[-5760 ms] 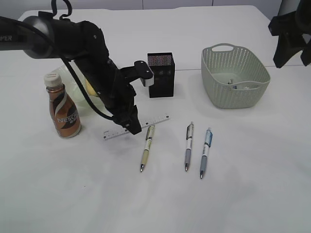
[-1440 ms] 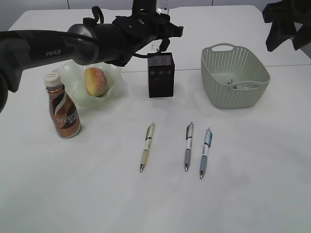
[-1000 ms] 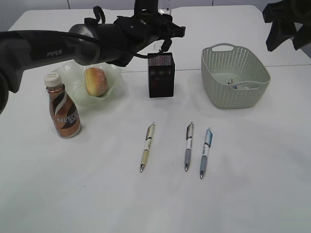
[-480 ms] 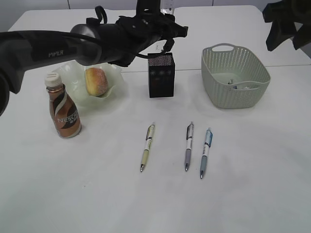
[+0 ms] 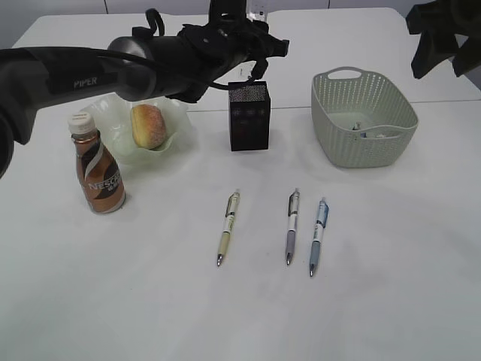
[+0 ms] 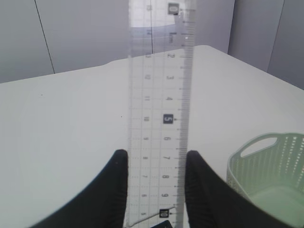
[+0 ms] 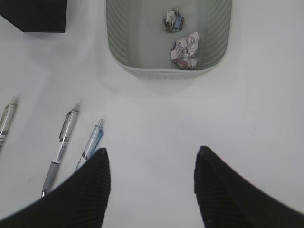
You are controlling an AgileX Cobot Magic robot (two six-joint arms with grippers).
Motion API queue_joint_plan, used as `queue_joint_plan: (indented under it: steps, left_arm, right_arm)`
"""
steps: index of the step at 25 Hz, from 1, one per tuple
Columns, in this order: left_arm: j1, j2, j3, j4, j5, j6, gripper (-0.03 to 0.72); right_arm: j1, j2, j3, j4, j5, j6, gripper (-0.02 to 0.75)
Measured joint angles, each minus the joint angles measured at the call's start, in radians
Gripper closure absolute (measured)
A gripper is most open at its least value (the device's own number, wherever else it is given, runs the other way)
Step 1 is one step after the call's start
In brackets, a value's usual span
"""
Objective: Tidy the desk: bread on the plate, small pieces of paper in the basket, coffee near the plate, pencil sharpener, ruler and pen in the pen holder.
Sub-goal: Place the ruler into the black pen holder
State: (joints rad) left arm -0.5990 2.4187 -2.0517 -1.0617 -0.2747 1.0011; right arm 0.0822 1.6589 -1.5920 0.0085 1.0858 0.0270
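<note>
While above the punched black pen holder [image 5: 249,117], left gripper [image 6: 156,164] clamped on clear flat ruler [image 6: 160,109], ribbed right gripper [image 7: 152,166] agape, empty.

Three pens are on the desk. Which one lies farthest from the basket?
The cream-yellow barrelled pen, leftmost of the row, in front of the pen holder. The grey pen and blue pen lie nearer the basket.

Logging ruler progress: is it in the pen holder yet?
Not yet: the left gripper holds the ruler above the pen holder.
</note>
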Motion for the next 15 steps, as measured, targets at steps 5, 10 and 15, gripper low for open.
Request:
queue_joint_plan:
  steps: [5, 10, 15]
  left_arm:
    - [0.000, 0.000, 0.000, 0.000, -0.001, 0.000, 0.440]
    - [0.000, 0.000, 0.000, 0.000, -0.002, 0.000, 0.438]
    - [0.000, 0.000, 0.000, 0.000, -0.002, 0.000, 0.430]
  right_arm:
    - [0.000, 0.000, 0.000, 0.000, 0.000, 0.000, 0.291]
    - [0.000, 0.000, 0.000, 0.000, 0.000, 0.000, 0.291]
    - [0.000, 0.000, 0.000, 0.000, 0.000, 0.000, 0.291]
